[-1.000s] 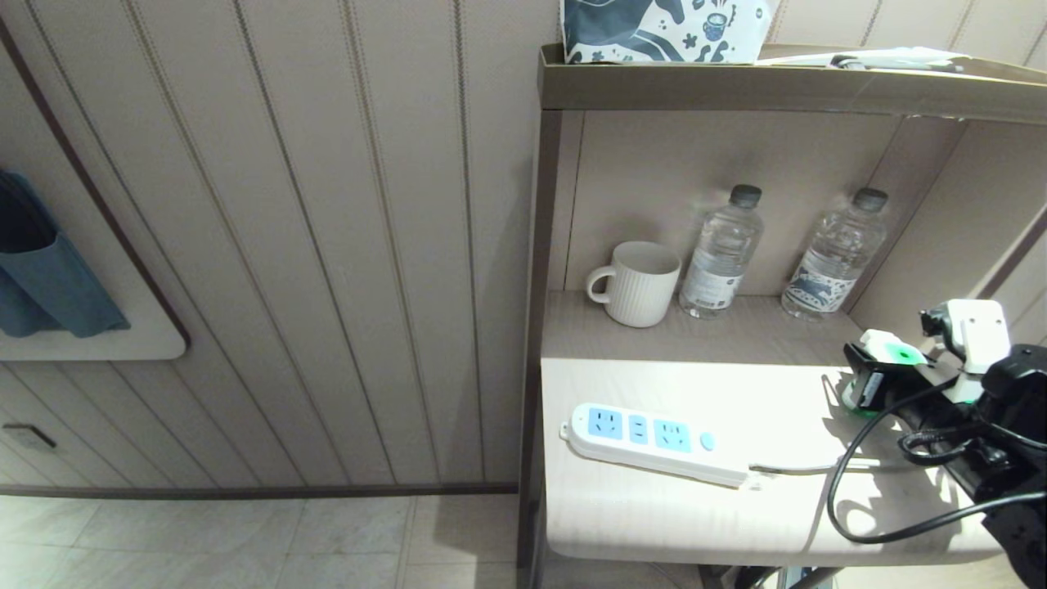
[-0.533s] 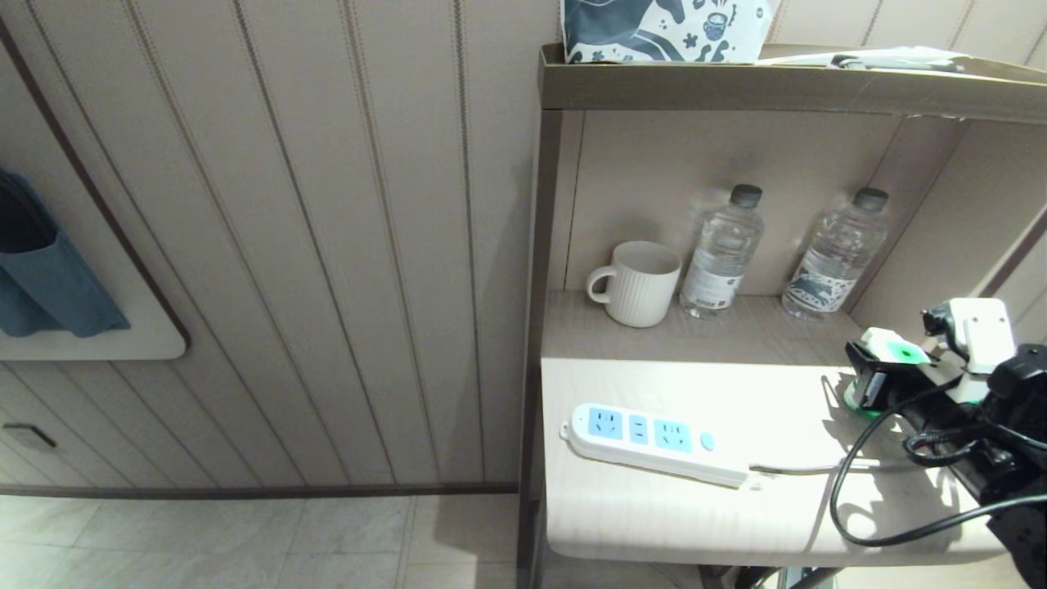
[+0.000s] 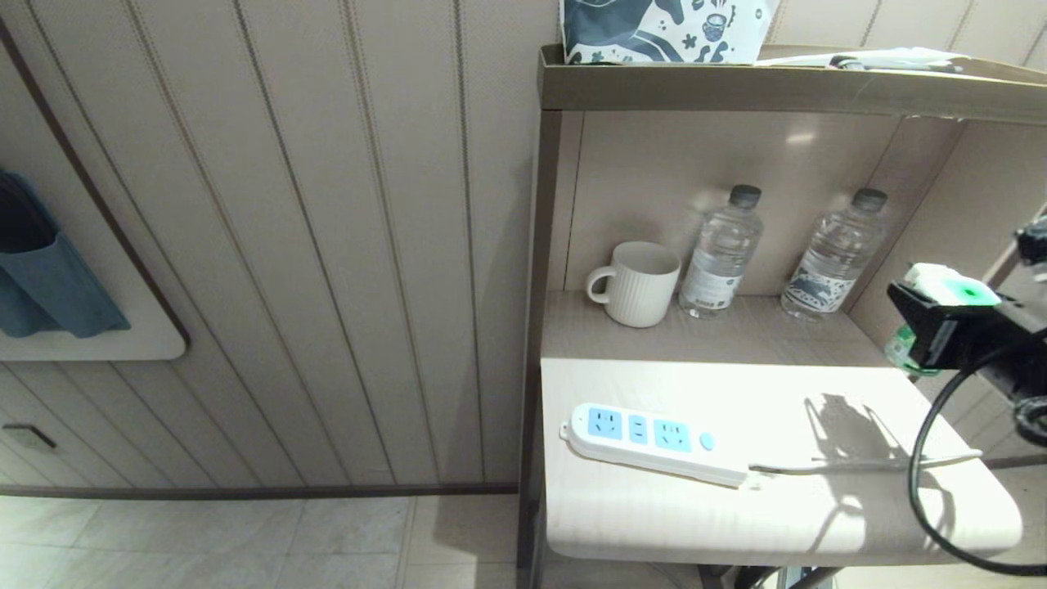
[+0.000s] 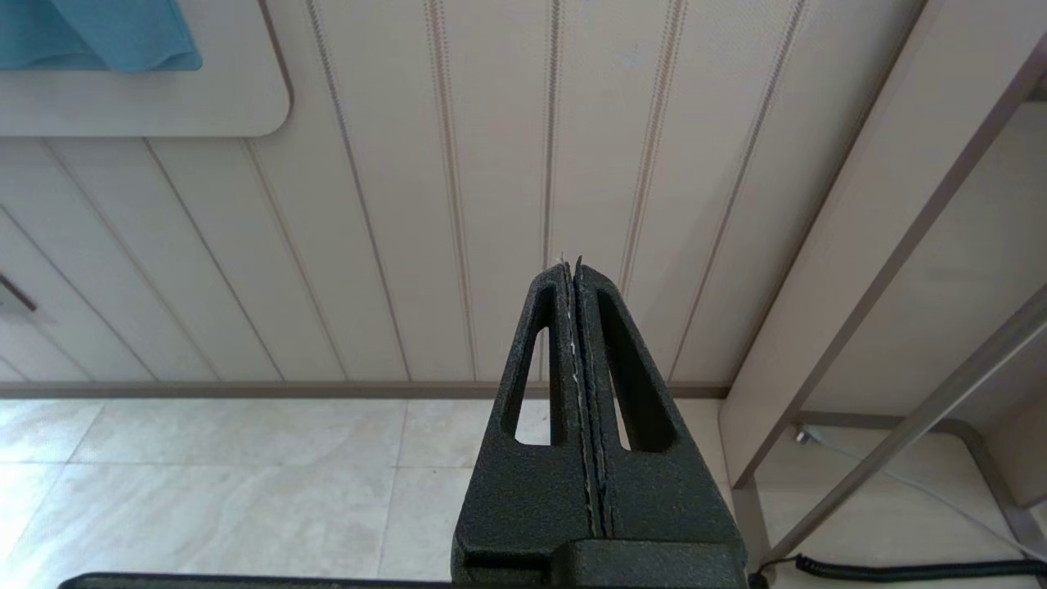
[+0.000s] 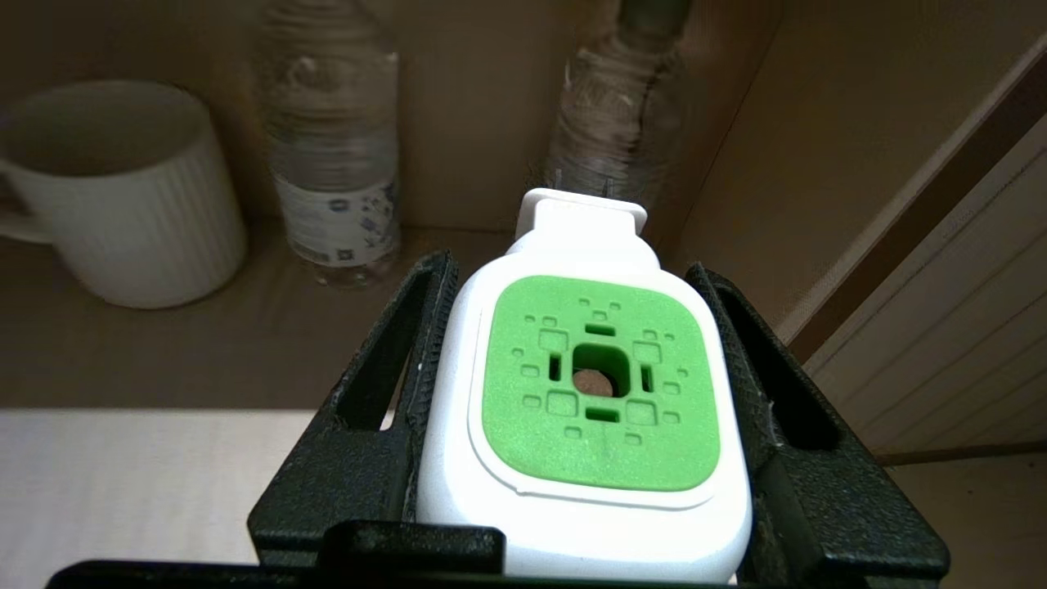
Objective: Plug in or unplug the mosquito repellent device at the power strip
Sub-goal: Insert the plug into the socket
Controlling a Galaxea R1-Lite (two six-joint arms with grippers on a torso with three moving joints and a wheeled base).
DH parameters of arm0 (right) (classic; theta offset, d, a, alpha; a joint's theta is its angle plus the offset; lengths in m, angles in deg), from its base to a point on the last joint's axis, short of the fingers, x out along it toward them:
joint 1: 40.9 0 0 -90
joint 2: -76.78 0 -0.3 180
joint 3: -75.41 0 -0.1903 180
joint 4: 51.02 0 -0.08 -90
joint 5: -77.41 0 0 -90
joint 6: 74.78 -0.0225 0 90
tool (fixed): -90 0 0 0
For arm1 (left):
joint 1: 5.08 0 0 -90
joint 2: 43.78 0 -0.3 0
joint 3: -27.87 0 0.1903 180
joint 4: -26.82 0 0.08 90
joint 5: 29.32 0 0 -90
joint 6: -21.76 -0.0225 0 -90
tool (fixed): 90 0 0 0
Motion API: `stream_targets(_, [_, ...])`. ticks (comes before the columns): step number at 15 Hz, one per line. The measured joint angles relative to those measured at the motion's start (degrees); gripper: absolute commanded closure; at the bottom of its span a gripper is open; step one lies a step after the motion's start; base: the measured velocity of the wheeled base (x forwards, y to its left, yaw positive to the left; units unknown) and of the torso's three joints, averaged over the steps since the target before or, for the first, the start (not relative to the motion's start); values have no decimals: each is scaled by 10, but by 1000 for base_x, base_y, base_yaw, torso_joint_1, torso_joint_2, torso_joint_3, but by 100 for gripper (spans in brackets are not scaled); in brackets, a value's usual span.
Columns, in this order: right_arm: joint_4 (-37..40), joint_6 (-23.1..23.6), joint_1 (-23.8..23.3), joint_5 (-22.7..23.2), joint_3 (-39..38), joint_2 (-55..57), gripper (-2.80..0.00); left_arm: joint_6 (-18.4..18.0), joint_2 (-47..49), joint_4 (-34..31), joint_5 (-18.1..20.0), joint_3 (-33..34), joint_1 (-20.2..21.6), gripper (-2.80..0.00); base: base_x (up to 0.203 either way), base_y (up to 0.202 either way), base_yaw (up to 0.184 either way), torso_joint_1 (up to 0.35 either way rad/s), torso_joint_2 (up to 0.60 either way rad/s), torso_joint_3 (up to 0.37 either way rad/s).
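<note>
The mosquito repellent device [image 3: 949, 288] has a white head with a green centre, and its green bottle [image 3: 900, 348] hangs below it. My right gripper [image 3: 941, 327] is shut on it and holds it in the air past the table's right end, clear of the surface. In the right wrist view the device [image 5: 597, 384] fills the space between the black fingers [image 5: 409, 327] of the right gripper [image 5: 571, 268]. The white power strip [image 3: 654, 442] lies flat near the table's left front, its blue sockets bare. My left gripper [image 4: 570, 266] is shut and parked, facing the wall and floor.
A white ribbed mug [image 3: 638, 282] and two clear water bottles [image 3: 724, 254] [image 3: 834, 258] stand at the back of the shelf. The strip's thin cord [image 3: 859, 466] runs right across the table [image 3: 695, 523]. A black cable [image 3: 924, 491] loops under my right arm.
My right gripper has lifted the device off the table and carried it up and to the right. The power strip has not moved.
</note>
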Motion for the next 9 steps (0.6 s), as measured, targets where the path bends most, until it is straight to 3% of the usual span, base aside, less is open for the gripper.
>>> stream_targets(6, [572, -91, 90, -17, 311, -160, 0, 0, 0, 0, 0, 0, -1, 0, 0, 0, 0, 0, 0, 0])
stream_targets(9, [807, -128, 178, -19, 440, -161, 0, 0, 0, 0, 0, 1, 0, 0, 0, 0, 0, 0, 0, 0])
